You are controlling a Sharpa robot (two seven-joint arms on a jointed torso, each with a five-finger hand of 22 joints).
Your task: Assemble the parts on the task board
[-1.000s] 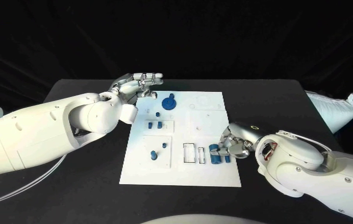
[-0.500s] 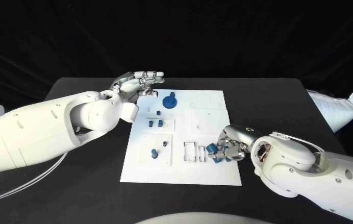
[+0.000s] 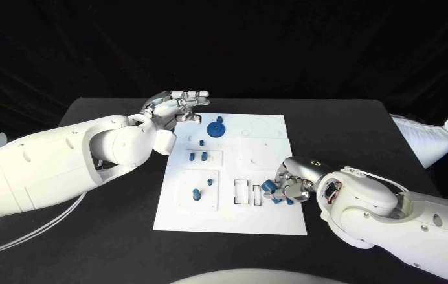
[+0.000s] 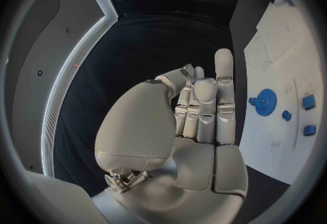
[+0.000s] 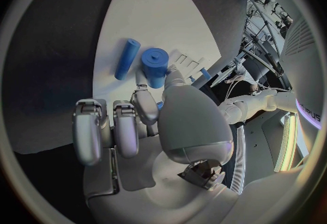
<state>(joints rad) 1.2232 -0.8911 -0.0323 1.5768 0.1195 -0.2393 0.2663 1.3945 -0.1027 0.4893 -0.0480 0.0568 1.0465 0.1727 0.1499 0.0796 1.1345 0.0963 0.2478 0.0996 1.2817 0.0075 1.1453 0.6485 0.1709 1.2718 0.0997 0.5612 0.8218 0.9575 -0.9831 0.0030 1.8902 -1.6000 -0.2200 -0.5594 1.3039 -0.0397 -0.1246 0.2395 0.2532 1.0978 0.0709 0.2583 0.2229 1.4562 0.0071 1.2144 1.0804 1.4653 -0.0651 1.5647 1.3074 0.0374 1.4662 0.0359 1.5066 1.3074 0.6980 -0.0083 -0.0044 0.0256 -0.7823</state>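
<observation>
On the black desk lies the white task board, and every place here is given from it. The left hand hovers at its far left corner, over the desk just off the board's edge, holding nothing; its fingers lie straight and close together, the thumb folded beside them. The blue gear stands on the board just beside that hand, not touched. Small blue pegs stand in the left-hand panels toward the board's middle, and another blue peg stands nearer the front. The right hand rests at the board's right edge, near its front corner, fingers curled around a blue cylinder, which is pinched at the fingertips. A second blue rod lies flat on the board just beside that cylinder.
</observation>
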